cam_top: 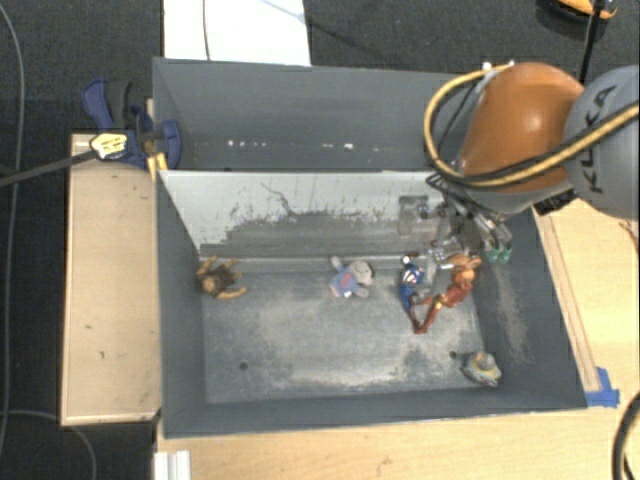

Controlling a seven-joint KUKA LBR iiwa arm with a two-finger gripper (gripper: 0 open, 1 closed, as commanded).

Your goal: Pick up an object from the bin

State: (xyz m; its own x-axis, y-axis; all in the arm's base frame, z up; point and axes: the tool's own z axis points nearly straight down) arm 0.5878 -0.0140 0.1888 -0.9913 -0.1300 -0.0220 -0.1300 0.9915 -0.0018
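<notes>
Gripper (452,256), partly hidden under the arm's orange cover (520,118), hangs just above a tangled blue toy (409,276) and orange figure (460,280); whether its jaws are open is unclear.

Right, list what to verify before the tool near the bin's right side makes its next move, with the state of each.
1. Tool over the right-hand cluster: ok.
2. Nearest things told apart, blue piece and orange-red piece: not ok, they lie close together.
3. Tool already holding a thing: cannot tell.
4. Tool's clearance from the back wall: cannot tell.
5. Other things out of the way, brown figure, purple-white piece, tan piece: ok.
</notes>
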